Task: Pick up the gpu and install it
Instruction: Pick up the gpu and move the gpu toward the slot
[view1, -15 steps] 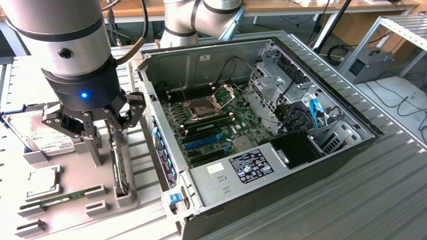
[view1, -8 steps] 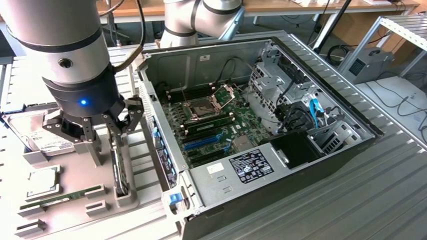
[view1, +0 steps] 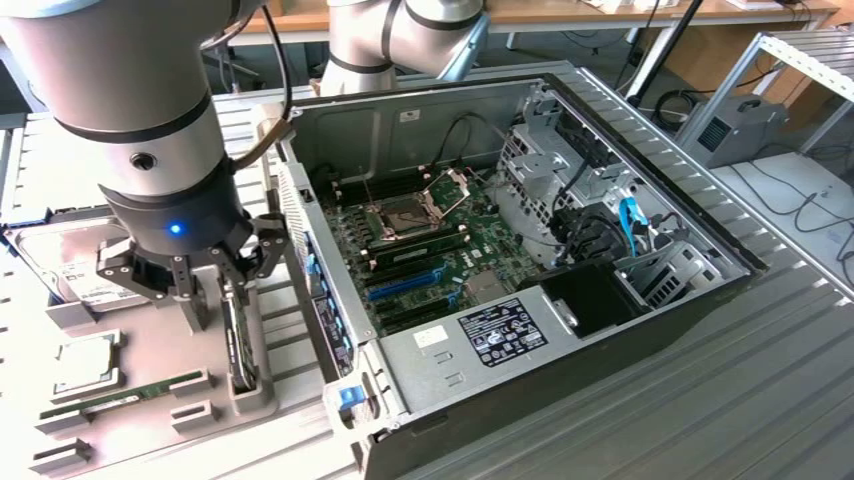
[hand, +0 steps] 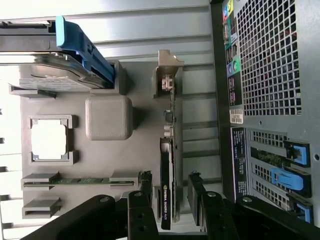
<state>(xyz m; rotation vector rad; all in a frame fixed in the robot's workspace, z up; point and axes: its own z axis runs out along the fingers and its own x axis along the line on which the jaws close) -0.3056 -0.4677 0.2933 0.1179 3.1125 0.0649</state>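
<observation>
Straddling the gpu (view1: 244, 350) (hand: 166, 155), your gripper (view1: 227, 300) (hand: 169, 175) has its jaws spread wide. One of the black fingers (hand: 142, 215) sits on each side of the card. The wrist view shows a thin gap on both sides, so nothing is grasped yet. The gpu stands on its edge in a slot of the gray parts tray (view1: 147, 430) (hand: 145, 80), on the exterior view's left of the scene. It occupies the side of the tray nearest the open computer case (view1: 400, 130) (hand: 270, 60). The fingers flank the end with the black cooler, and the silver bracket (hand: 167, 70) is at the card's other end. You can also see three other parts on the tray, all farther from the case than the card. They are a hard drive (view1: 80, 275) at the far end, a square processor (view1: 87, 362) (hand: 48, 140) in its pocket, and a RAM stick (view1: 127, 392) (hand: 82, 181) lying near. The case lies with its side open upward, just to the exterior view's right of the tray. Its motherboard (view1: 427, 250) is exposed. Blue latches (hand: 290, 177) show on its rear slot panel in the wrist view.
</observation>
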